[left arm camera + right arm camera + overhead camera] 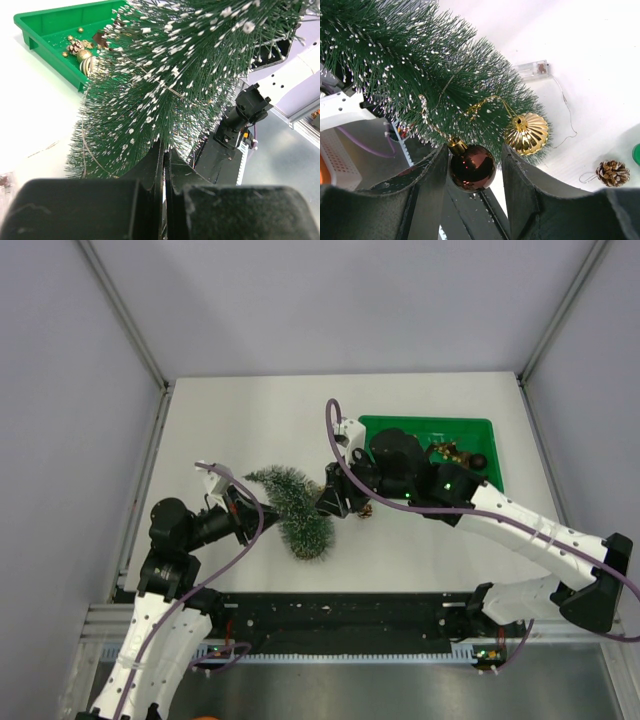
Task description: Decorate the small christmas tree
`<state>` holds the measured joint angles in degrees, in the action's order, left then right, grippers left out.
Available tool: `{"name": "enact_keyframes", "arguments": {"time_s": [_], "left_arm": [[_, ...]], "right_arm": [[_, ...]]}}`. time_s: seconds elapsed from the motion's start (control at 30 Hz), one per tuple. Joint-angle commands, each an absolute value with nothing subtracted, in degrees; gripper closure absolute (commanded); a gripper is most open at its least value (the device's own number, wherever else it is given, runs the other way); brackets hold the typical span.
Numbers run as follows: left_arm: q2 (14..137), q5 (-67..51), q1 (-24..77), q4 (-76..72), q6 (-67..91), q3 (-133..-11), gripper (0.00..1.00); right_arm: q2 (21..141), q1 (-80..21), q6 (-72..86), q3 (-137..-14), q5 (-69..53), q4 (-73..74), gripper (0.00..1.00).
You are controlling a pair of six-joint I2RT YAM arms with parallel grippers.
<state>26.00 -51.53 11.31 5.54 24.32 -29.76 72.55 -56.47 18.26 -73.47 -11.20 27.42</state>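
**A:** Which step is in hand here?

**B:** I'd judge an ornament is being hung. The right arm (520, 525) is stretching long across from its base, wrist bending in toward the small christmas tree (290, 508). Its jaws are standing spread on either side of a dark red bauble (472, 170), whose gold cap is sitting up among the bristles. A sliver of gap seems to be showing on each side, so I'm reading them as not squeezing it.

**A:** And where is the tree sitting?

**B:** It's lying tilted between the two arms, just left of the green tray (480, 430). The left arm (185, 530) is folding in close to its base, forearm pointing right. Its jaws are pressing almost together on the bristly body of the tree. The wooden base isn't showing, so I can't tell whether it's touching the worktop (230, 420).

**A:** Is anything hanging on it?

**B:** A gold ribbed bauble (526, 133) is hanging just beside the red one, and thin wire is threading through the branches. A pinecone (612, 172) is lying loose on the worktop.

**A:** What is the next move calling for?

**B:** Probably checking that the red bauble's loop is catching on a branch. Then the left jaws would be opening to let go of the tree, while the right ones are staying at the bauble.
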Motion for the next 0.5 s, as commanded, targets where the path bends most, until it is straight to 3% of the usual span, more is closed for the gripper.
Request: {"name": "enact_keyframes", "arguments": {"time_s": [0.0, 0.2, 0.47], "left_arm": [[25.84, -50.80, 11.51, 2.46, 24.43, -29.79, 1.00], [26.10, -49.84, 11.43, 3.78, 23.64, -29.88, 1.00], [26.28, -48.60, 11.43, 4.31, 23.29, -29.71, 1.00]], "right_arm": [[70.84, -57.13, 18.81, -73.30, -10.37, 24.26, 0.54], [70.23, -57.13, 18.72, -74.18, -9.67, 25.74, 0.53], [67.42, -57.22, 15.39, -78.83, -4.40, 32.42, 0.44]]}}
